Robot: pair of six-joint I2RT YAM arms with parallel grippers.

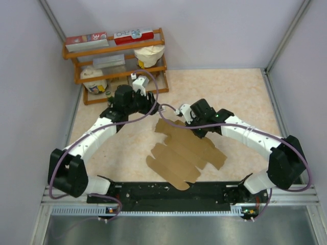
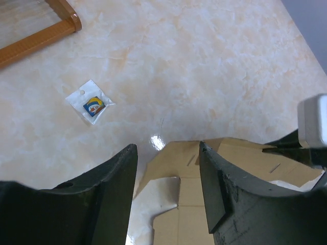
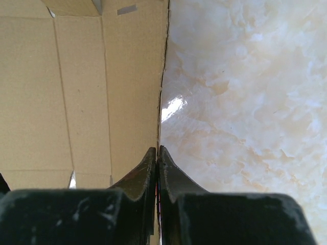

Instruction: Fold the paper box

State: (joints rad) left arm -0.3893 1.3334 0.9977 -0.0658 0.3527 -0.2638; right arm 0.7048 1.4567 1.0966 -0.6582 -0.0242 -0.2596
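Paper box (image 1: 185, 153) lies unfolded on the beige marbled table (image 1: 245, 97), just ahead of the two arm bases, its far edge held up by the right gripper, its scalloped flaps pointing toward the near edge and its plain brown panels spreading up toward the right arm. The right gripper (image 3: 157, 150) has its jaws pressed tight together, with the tips sitting right on the long straight edge of the cardboard, which is pinched between them. The left gripper (image 2: 167, 148) stands with its jaws apart and nothing between them, hovering above the far corner of the box, where a cut-out notch and small slits show in the card. Bare table beyond that corner carries a small clear packet (image 2: 91, 105) with a blue and yellow item inside. At the back left stands a wooden rack (image 1: 102, 51) holding red-and-white printed boxes (image 1: 110, 37) on top, a cream paper bag (image 1: 150, 53) and a white jar (image 1: 93, 79).
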